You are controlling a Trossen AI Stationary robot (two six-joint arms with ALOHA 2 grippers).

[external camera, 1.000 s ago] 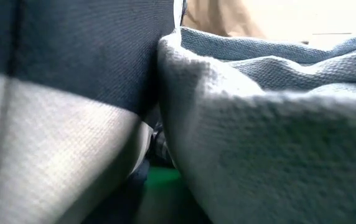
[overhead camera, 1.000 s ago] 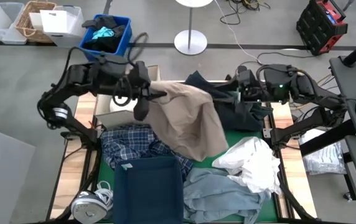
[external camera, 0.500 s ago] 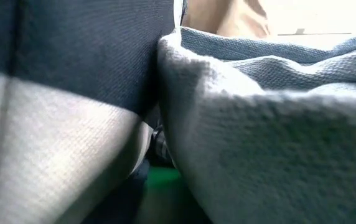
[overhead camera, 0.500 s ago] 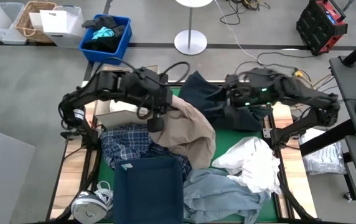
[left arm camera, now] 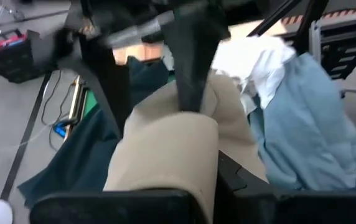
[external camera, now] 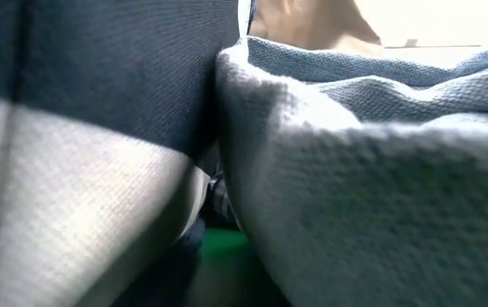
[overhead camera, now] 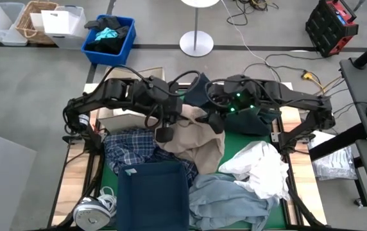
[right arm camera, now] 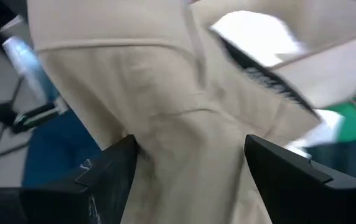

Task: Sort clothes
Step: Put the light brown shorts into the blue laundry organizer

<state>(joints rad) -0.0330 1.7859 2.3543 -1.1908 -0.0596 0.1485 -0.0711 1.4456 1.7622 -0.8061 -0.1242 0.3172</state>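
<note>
While both arms meet over the tan trousers (overhead camera: 193, 138), which lie heaped at the middle of the table (overhead camera: 73, 168), the left gripper (overhead camera: 174, 117) holds a fold of tan cloth clamped between its fingers, as its wrist view shows. The right gripper (overhead camera: 214, 119) sits at the trousers' far edge, jaws spread with tan fabric between them but not pinched. Around the trousers lie the plaid shirt (overhead camera: 129, 149), a dark navy piece (overhead camera: 153, 196), light blue denim (overhead camera: 225, 199) and a white shirt (overhead camera: 260, 168), all touching or overlapping. The risk, judging from this crowding, is that the grippers collide, or that a lift drags neighbouring garments along.
</note>
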